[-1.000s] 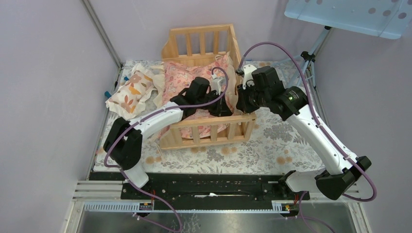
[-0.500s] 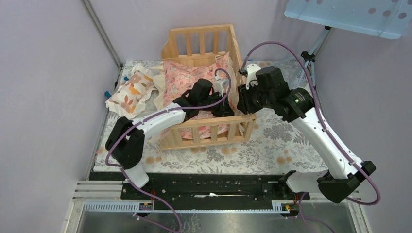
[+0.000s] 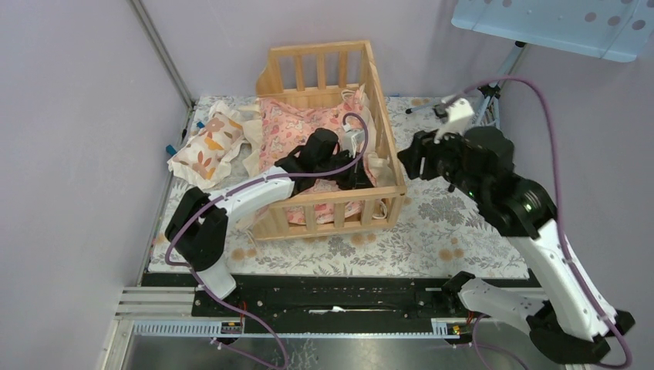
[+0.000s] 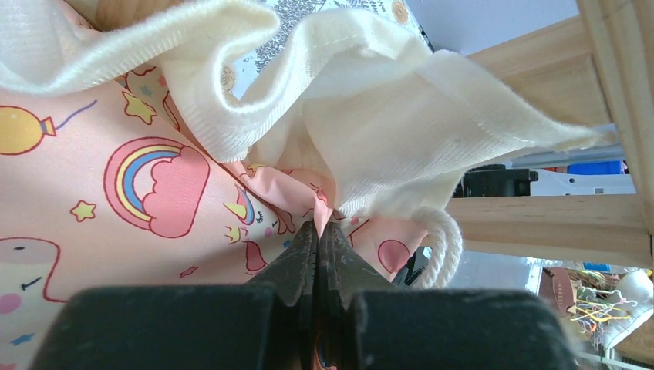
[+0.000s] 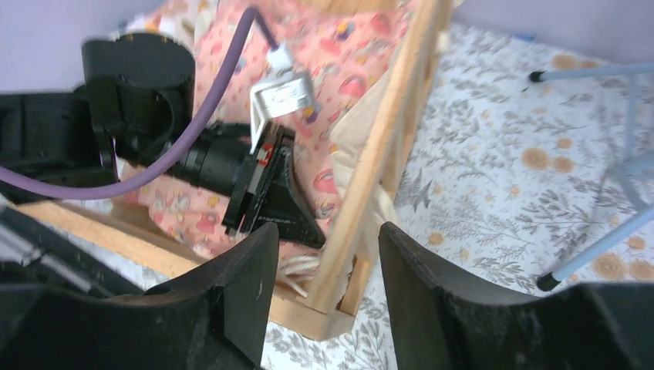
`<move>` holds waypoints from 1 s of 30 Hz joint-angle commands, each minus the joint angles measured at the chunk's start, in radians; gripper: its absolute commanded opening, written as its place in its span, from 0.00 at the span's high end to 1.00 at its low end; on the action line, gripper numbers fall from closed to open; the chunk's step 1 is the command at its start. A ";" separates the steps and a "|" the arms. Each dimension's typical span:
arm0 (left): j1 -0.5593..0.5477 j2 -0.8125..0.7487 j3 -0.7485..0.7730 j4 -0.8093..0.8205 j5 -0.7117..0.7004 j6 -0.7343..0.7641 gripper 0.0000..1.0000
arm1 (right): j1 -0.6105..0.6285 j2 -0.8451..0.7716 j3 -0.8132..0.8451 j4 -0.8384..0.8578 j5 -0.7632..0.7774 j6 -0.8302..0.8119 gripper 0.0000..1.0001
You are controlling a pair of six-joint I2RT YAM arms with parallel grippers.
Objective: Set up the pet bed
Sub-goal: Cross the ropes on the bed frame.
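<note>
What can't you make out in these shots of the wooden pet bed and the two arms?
- Plank base of the light slatted wooden pet bed: top view, covered by the pink patterned ruffled cushion.
- Tips of the left gripper: top view, hidden under its own wrist; only the wrist views show them, shut on the cushion.

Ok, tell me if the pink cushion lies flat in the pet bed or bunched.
Bunched: the pink cushion is inside the pet bed, cream ruffle rucked up against a side rail where the left gripper pinches it.
</note>
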 commanded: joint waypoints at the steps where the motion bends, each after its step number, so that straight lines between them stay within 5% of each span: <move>1: -0.066 0.087 -0.110 0.066 0.060 0.019 1.00 | -0.002 -0.137 -0.100 0.138 0.202 0.087 0.43; 9: -0.066 0.133 -0.083 0.049 0.049 0.051 1.00 | -0.004 -0.175 -0.294 -0.012 0.425 0.266 0.60; 19: -0.066 0.189 -0.012 0.015 0.076 0.071 0.82 | -0.005 -0.197 -0.514 0.025 0.279 0.446 0.55; 23: -0.065 0.196 -0.005 0.015 0.071 0.069 0.84 | -0.018 -0.212 -0.577 0.076 0.221 0.468 0.59; 30: -0.064 0.181 0.027 -0.008 0.067 0.066 0.74 | -0.207 -0.226 -0.662 0.158 0.000 0.475 0.59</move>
